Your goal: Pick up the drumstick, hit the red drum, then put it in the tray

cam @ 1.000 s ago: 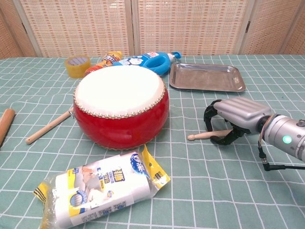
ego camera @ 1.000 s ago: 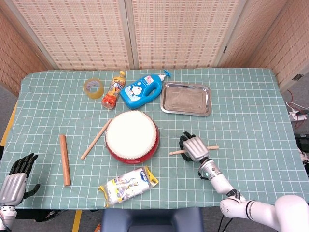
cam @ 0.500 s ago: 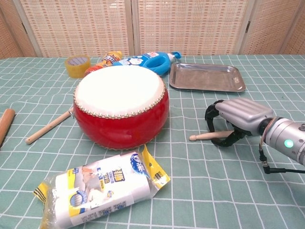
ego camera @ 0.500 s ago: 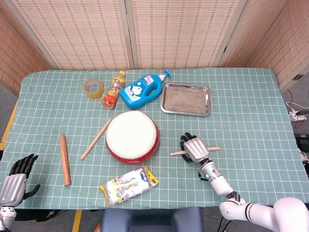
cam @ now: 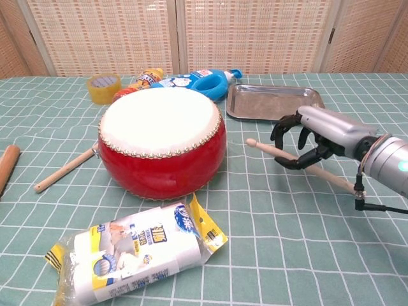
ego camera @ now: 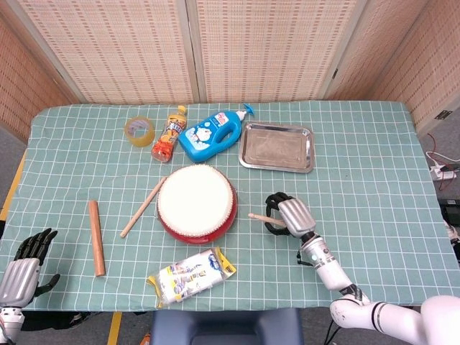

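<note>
Drumstick tilt under right robot hand shows only chest-side.

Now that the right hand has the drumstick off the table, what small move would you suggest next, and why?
Probably raise the right hand first, then swing it left so the stick's tip comes over the white drumhead, then tap down. The hand grips the drumstick clear of the cloth, its tip pointing at the red drum but stopping short of it. The tray comes after the hit.
</note>
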Robot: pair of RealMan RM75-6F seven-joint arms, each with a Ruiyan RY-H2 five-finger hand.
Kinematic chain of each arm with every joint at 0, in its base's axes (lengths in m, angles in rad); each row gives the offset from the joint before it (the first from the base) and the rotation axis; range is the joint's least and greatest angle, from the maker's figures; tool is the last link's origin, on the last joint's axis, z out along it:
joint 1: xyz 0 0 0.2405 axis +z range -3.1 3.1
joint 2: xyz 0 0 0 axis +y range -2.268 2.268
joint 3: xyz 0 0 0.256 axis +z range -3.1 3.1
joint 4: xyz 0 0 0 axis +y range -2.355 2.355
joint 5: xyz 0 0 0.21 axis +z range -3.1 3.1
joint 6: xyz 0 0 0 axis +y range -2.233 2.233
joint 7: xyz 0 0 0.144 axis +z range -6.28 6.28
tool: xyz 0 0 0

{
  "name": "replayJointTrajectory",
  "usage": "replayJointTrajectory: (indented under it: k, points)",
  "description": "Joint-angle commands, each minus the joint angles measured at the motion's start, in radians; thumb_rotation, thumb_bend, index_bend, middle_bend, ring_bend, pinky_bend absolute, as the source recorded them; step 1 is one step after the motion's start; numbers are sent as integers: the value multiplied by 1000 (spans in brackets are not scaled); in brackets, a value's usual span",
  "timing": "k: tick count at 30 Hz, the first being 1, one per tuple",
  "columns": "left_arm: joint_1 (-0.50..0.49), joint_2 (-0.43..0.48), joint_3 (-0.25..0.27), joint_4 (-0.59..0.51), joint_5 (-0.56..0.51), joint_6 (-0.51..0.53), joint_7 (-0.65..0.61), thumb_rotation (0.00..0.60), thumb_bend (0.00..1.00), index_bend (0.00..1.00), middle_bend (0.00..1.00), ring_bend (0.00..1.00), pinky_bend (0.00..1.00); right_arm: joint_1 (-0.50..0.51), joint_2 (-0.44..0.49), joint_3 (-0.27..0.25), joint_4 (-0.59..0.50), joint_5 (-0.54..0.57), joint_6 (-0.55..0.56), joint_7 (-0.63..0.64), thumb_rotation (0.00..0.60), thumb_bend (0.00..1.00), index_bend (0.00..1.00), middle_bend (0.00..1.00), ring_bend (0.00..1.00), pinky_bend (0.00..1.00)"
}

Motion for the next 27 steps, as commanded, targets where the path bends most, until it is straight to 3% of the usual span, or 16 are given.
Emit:
replayJointTrajectory:
  k: [1, 7, 13, 19, 27]
  points:
    - [0, 8, 1, -11, 2, 2, 8, 600, 226, 0, 0, 0, 0, -16, 67, 48, -51, -61, 34, 388, 545, 477, 621, 316, 234, 425]
    - [0, 22, 5, -41, 7, 4, 31, 600, 227, 0, 0, 0, 0, -16, 58, 54, 49, -109, 31, 914, 545, 479, 552, 322, 240, 425]
    - [0, 36, 4, -69, 9, 8, 55, 600, 227, 0, 0, 0, 0, -2, 14, 38, 207, -154, 38, 1347, 545, 484, 515, 322, 241, 425]
    - [-4, 42, 7, -89, 10, 0, 75, 600, 226, 0, 0, 0, 0, 22, -65, 11, 396, -190, 55, 1605, 553, 485, 511, 322, 241, 410]
    - [-7, 46, 8, -99, 8, -6, 84, 600, 227, 0, 0, 0, 0, 45, -156, -9, 577, -199, 64, 1755, 561, 490, 446, 322, 241, 392]
